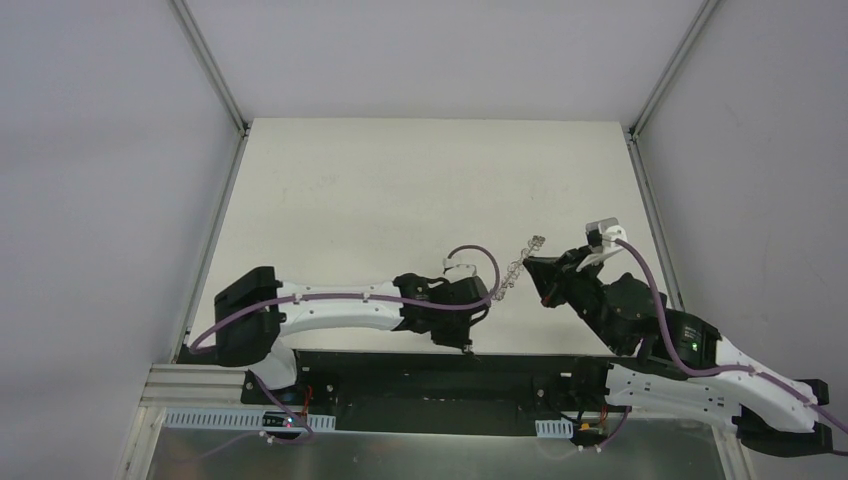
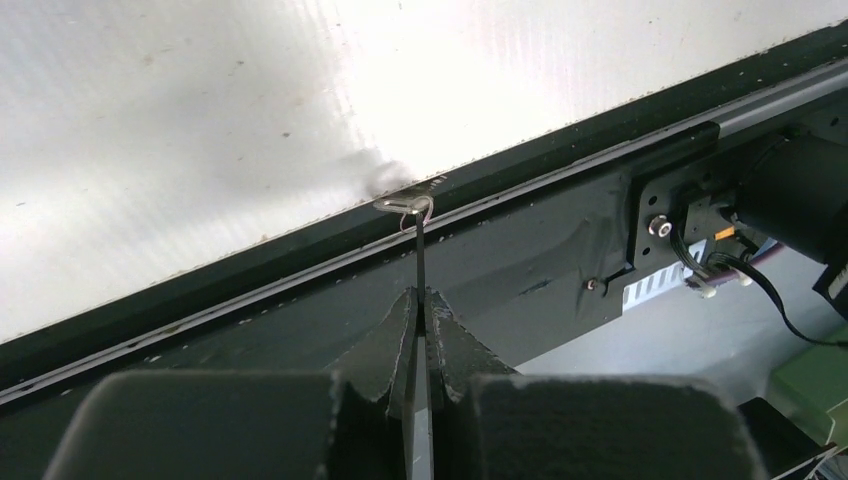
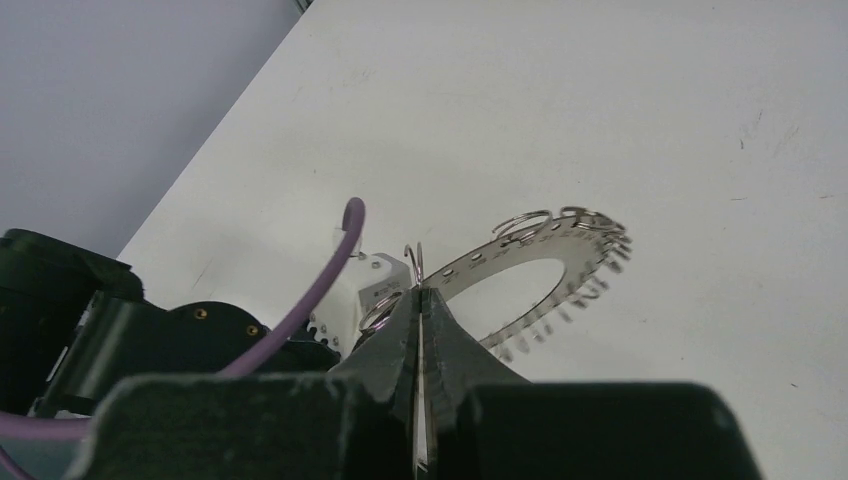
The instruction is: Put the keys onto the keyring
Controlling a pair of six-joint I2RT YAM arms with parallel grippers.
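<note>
Aloft, keyring (image 3: pixel 545 245) over the table (image 3: pixel 650 120), nipped at the rim by the right gripper (image 3: pixel 420 296), jaws closed flat on the metal, with the wide hole and the fringe of wire loops jutting out beyond. Looks light, thin and slick, likely to swing or slip if gripped by a loop alone; best taken on the flat band, leaving the loops free. One small split loop (image 3: pixel 415 260) standing up just beside that gripper's tip. Off to the side and lower, key (image 2: pixel 419 260) clamped edge-on in the left gripper (image 2: pixel 420 300), jaws shut on its dark blade. Pale end with a small wire eye (image 2: pixel 420 210) pointing away, above the black rail (image 2: pixel 300 290) at the table's near edge; touching that edge or just over it, cannot tell. Seems tiny, stiff and easy to twist out of line; calls for a hold low on the blade, keeping the eye exposed for threading. Seen from above, keyring edge-on between the two grippers, key's end well apart from it toward the near edge. Judged from this: both pieces in hand, threading not yet done, eye and loop yet to be brought together. Main hazards: small parts slipping out of the grip, thin wire bending under a hard push.
</note>
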